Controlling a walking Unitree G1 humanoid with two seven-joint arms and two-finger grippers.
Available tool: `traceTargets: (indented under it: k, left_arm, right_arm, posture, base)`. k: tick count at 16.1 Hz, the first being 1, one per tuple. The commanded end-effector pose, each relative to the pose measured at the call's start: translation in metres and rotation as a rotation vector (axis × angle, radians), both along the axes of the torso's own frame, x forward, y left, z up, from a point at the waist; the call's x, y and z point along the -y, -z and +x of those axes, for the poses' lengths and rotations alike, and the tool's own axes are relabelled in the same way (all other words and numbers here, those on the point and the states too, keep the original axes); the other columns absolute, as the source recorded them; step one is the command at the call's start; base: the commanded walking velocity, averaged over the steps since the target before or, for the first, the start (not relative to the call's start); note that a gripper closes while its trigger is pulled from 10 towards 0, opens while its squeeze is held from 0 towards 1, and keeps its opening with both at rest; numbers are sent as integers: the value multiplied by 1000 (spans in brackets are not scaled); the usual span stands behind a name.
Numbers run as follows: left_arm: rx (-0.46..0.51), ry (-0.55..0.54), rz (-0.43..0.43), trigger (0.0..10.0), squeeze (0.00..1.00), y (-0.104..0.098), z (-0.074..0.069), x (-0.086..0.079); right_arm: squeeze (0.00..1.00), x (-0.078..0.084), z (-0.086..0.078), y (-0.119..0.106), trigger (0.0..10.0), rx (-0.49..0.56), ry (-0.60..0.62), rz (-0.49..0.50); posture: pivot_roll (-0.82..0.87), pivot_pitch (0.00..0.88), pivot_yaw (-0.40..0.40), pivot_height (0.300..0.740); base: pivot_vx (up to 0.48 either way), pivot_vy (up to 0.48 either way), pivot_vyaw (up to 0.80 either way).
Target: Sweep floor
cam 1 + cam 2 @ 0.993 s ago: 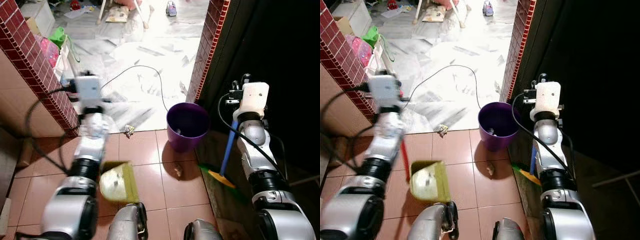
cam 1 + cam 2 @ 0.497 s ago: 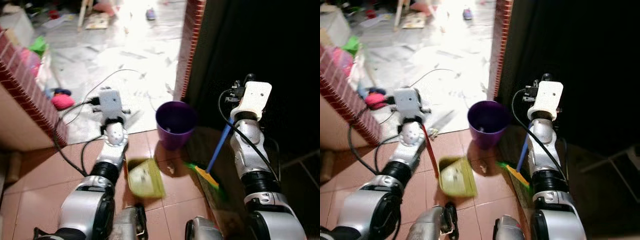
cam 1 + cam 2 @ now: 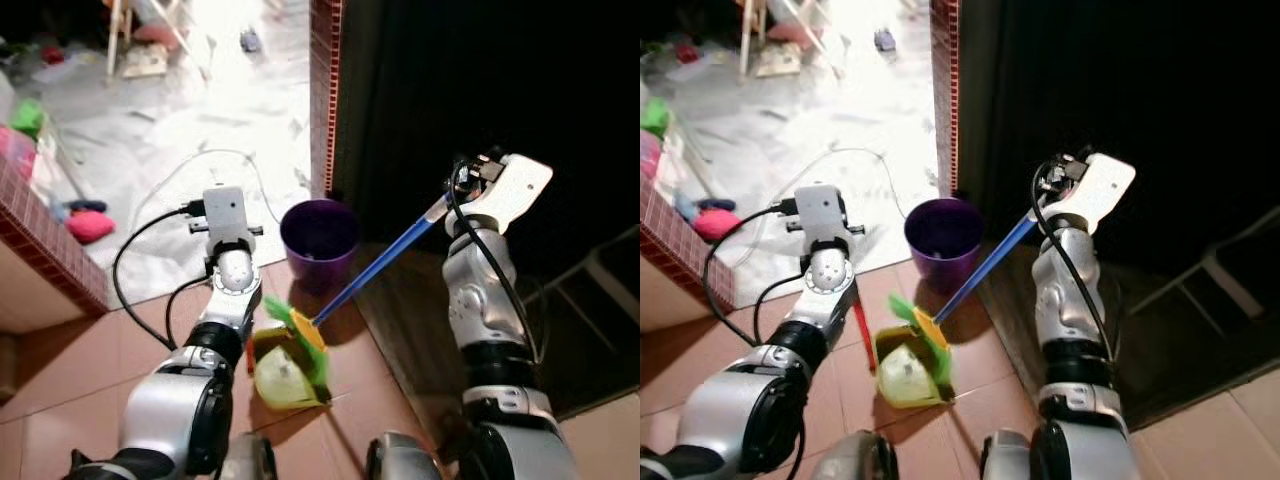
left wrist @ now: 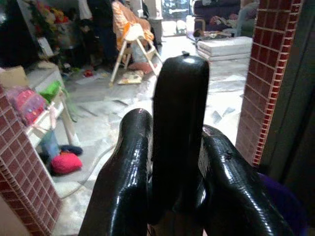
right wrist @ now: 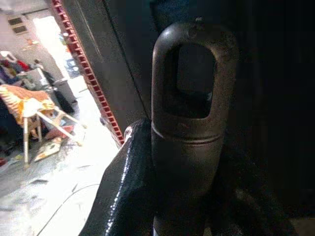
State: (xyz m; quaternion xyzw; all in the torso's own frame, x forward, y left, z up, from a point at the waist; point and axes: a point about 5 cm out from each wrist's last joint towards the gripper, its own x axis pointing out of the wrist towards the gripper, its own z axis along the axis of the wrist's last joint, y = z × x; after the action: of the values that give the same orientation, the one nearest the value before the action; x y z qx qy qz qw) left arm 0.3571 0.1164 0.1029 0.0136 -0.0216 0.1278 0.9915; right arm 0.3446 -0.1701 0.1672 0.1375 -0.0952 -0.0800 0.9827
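A yellow-green dustpan (image 3: 283, 378) lies on the red floor tiles in front of me, with pale litter inside it. Its red handle (image 3: 864, 336) runs up to my left gripper (image 4: 177, 128), which is shut on the handle's black end. The blue broom handle (image 3: 385, 260) slants down from my right gripper (image 5: 187, 142), which is shut on its dark, holed tip. The green and yellow broom head (image 3: 297, 325) rests at the dustpan's mouth. A purple bin (image 3: 319, 241) stands just behind it.
A red brick pillar (image 3: 321, 90) edges a dark doorway (image 3: 480, 80) on the right. A black cable (image 3: 150, 255) loops over the white marble floor (image 3: 180, 130). A low brick wall (image 3: 45, 245) and a pink toy (image 3: 88, 226) are on the left.
The view has swung to the right. The broom has swept left from beside my right arm, and its head now sits at the dustpan. My right wrist has tilted over.
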Motion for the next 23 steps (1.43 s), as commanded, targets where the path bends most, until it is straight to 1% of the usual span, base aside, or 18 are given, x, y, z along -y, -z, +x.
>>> traceTargets:
  k: [1, 3, 4, 7, 8, 9, 10, 11, 12, 13, 14, 15, 17, 18, 19, 20, 22, 23]
  left_arm:
    - [25, 22, -53, 10000, 0, -7, 4, 2]
    - [22, 15, -49, 10000, 0, -7, 4, -2]
    - [18, 11, -45, 10000, 0, -6, 4, -4]
    - [12, -5, -36, 10000, 0, -4, 4, -9]
    - [-2, -31, -17, 10000, 0, -2, 4, -14]
    - [-6, -42, -12, 10000, 0, -2, 4, -17]
    - [-9, -48, -13, 10000, 0, -1, 3, -21]
    - [-11, -58, -23, 10000, 0, 1, 2, -24]
    - [-11, -60, -25, 10000, 0, 1, 2, -25]
    - [-12, -65, -30, 10000, 0, 2, 2, -26]
    - [-12, -67, -31, 10000, 0, 2, 2, -26]
    - [-11, -63, -32, 10000, 0, 2, 2, -24]
    - [-1, -53, -36, 10000, 0, -1, 3, -21]
    - [0, -52, -35, 10000, 0, -1, 3, -21]
    - [1, -53, -35, 10000, 0, -1, 3, -21]
    - [3, -58, -33, 10000, 0, -2, 4, -24]
    - [11, -70, -37, 10000, 0, -4, 5, -28]
    - [15, -76, -39, 10000, 0, -5, 5, -29]
  right_arm:
    - [0, 10, -5, -3, 10000, 16, 5, -55]
    - [0, 16, -7, -1, 10000, 4, 17, -69]
    - [0, 16, -6, -2, 10000, 2, 15, -67]
    - [0, 12, -5, -6, 10000, 19, -50, -70]
    - [0, 6, -6, -11, 10000, 40, -135, -79]
    - [0, 4, -6, -12, 10000, 44, -170, -77]
    - [0, 3, -7, -11, 10000, 32, -224, -62]
    - [0, 0, -10, -8, 10000, 5, -326, -34]
    - [0, -1, -11, -7, 10000, -2, -365, -26]
    - [0, -6, -16, -4, 10000, -34, -481, 8]
    - [0, -7, -18, -6, 10000, -32, -529, 31]
    - [0, -6, -19, -8, 10000, -31, -566, 27]
    - [0, 3, -17, -14, 10000, -22, -562, -16]
    - [0, 11, -15, -18, 10000, -11, -537, -69]
    - [0, 14, -14, -20, 10000, -7, -520, -93]
    - [0, 24, -12, -26, 10000, 15, -453, -177]
    - [0, 34, -11, -31, 10000, 42, -364, -282]
    - [0, 36, -12, -31, 10000, 58, -348, -311]
  posture:
    - [-241, 30, 51, 740]
    - [-240, 24, 52, 740]
    - [-240, 21, 53, 740]
    - [-237, 16, 54, 740]
    - [-237, 14, 55, 740]
    - [-237, 14, 55, 740]
    - [-238, 16, 54, 740]
    - [-242, 20, 54, 740]
    - [-244, 20, 54, 740]
    - [-248, 21, 55, 740]
    - [-250, 21, 56, 740]
    - [-252, 20, 57, 740]
    - [-252, 14, 59, 740]
    - [-251, 11, 59, 740]
    - [-251, 11, 59, 740]
    - [-251, 7, 57, 740]
    - [-253, 0, 54, 740]
    - [-256, 0, 55, 740]
  base:
    - [0, 0, 0]
    - [0, 0, 0]
    - [0, 0, 0]
    - [0, 0, 0]
    - [0, 0, 0]
    - [0, 0, 0]
    - [0, 0, 0]
    - [0, 0, 0]
    - [0, 0, 0]
    - [0, 0, 0]
    - [0, 0, 0]
    - [0, 0, 0]
    - [0, 0, 0]
    - [0, 0, 0]
    - [0, 0, 0]
    - [0, 0, 0]
    - [0, 0, 0]
    - [0, 0, 0]
